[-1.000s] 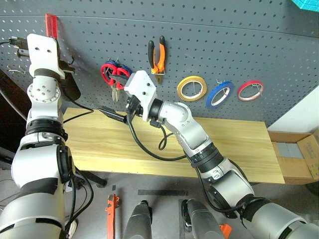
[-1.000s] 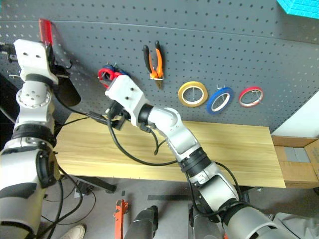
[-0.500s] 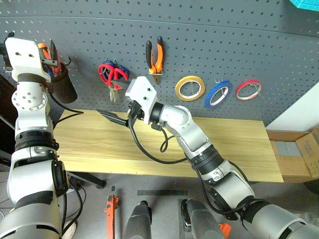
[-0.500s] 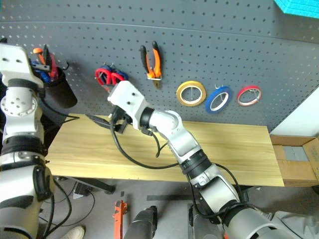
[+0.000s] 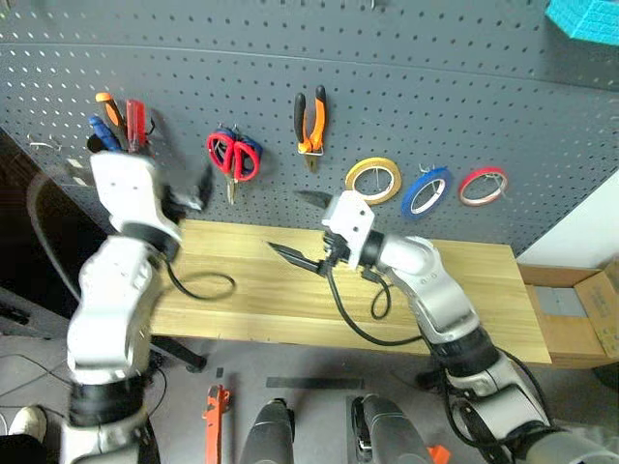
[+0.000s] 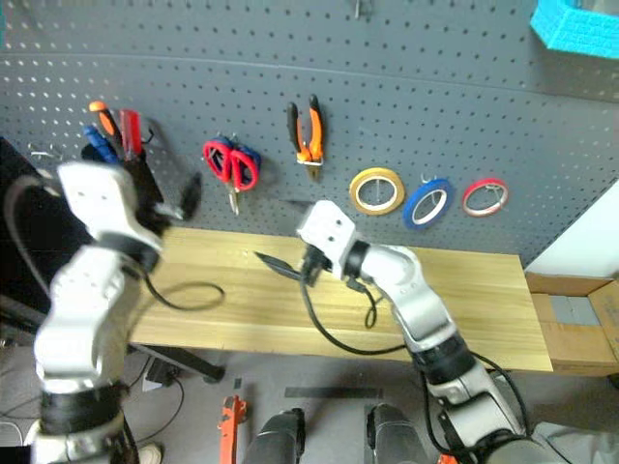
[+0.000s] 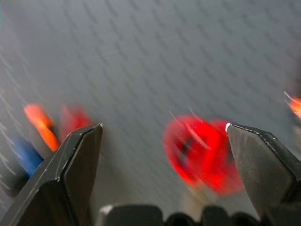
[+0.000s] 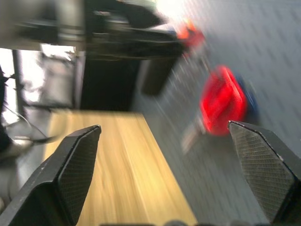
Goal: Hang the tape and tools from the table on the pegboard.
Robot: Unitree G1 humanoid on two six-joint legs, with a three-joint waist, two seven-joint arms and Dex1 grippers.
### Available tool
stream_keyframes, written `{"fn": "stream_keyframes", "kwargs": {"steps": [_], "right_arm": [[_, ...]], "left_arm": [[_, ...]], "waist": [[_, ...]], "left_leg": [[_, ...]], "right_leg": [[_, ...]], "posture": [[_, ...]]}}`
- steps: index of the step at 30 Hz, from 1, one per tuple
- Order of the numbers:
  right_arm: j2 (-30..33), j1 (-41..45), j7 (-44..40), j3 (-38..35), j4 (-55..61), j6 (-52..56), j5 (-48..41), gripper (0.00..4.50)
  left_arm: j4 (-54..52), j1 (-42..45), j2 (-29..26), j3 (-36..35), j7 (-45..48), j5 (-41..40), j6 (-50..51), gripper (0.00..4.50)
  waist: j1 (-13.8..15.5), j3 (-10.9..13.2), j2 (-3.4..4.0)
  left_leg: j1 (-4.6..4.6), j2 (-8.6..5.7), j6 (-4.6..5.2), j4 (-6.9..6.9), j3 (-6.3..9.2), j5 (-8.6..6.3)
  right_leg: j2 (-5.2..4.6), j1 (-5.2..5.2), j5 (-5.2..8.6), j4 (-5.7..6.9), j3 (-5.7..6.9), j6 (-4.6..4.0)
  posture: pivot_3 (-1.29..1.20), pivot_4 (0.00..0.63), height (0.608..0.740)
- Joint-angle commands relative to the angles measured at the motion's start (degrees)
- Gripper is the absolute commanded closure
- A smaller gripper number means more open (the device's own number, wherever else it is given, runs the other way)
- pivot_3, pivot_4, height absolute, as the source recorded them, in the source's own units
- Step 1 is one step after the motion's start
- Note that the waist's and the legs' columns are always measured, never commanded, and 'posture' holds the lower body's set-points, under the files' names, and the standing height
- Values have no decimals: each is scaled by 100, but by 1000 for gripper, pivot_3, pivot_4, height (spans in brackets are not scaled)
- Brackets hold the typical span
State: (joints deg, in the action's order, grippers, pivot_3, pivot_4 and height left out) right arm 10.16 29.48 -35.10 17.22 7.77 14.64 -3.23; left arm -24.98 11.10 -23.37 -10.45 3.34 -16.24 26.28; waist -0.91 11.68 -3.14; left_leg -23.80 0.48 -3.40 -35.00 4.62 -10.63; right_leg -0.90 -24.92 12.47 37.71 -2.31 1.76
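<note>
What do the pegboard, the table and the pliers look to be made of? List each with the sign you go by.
Pegboard: probably painted metal; matte dark grey, regular punched holes.
Table: light wood or wood-look laminate; plank grain, satin sheen.
Pliers: grey metal head, handles likely rubber or plastic; orange-and-black grips.

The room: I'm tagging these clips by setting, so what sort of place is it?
Probably a workshop: a pegboard hung with pliers, scissors and tape rolls, above a wooden table.

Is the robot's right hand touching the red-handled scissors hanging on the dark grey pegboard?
Apart. In the left eye view the open right hand hangs over the light-wood table, with bare pegboard between it and the scissors.
</note>
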Motion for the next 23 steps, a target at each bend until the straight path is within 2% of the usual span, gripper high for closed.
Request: {"fn": "stream_keyframes", "kwargs": {"steps": [1, 3, 4, 6, 9, 15, 23], "right_arm": [[6, -480, 616, -340, 245, 471, 126, 0], [49, -659, 825, -333, 122, 481, 299, 0], [68, -774, 954, -361, 39, 458, 385, 0], [18, -1018, 1339, -537, -224, 488, 472, 0], [-69, -1244, 1867, -795, -566, 605, 589, 0], [-361, -1356, 2416, -1236, -666, 956, 422, 0], [-508, -1549, 2613, -1543, -655, 1273, 269, 0]], "left_arm": [[-269, -414, 467, 365, -119, 44, 179, 15], [-106, -506, 638, 428, -69, 75, 197, 15], [-2, -542, 672, 519, 19, 118, 142, 15], [352, -564, 763, 593, 195, 123, -10, 15], [1124, -556, 794, 506, 359, 176, -188, 15], [2175, -724, 698, 269, 470, 256, -140, 15], [2257, -756, 559, -7, 697, 148, -53, 15]], "waist": [[-2, -80, 4], [-14, -87, 2], [-37, -109, 13], [-87, -204, 49], [-112, -361, 83], [-202, -444, 97], [-226, -501, 107]], "left_leg": [[2, 4, -3, -1, 0, 3], [44, 10, -8, -3, -3, 12], [84, 16, -7, -3, -8, 12], [97, 39, -7, 6, -8, 10], [129, 34, -28, -8, -18, -3], [116, 34, 0, -6, -22, 13], [122, 33, 5, 8, -20, 7]], "right_leg": [[7, 4, 1, -3, -2, 2], [17, 50, 5, -4, -1, 10], [22, 88, 15, -18, -1, -25], [46, 121, -21, -94, 3, -40], [38, 166, -25, -113, -4, -32], [41, 166, -37, -139, -11, -13], [43, 157, -15, -103, -18, -14]], "posture": [[44, 68, 740], [31, 60, 740], [31, 60, 740], [11, 52, 740], [-8, 40, 740], [-25, 33, 740], [-23, 31, 740]]}}
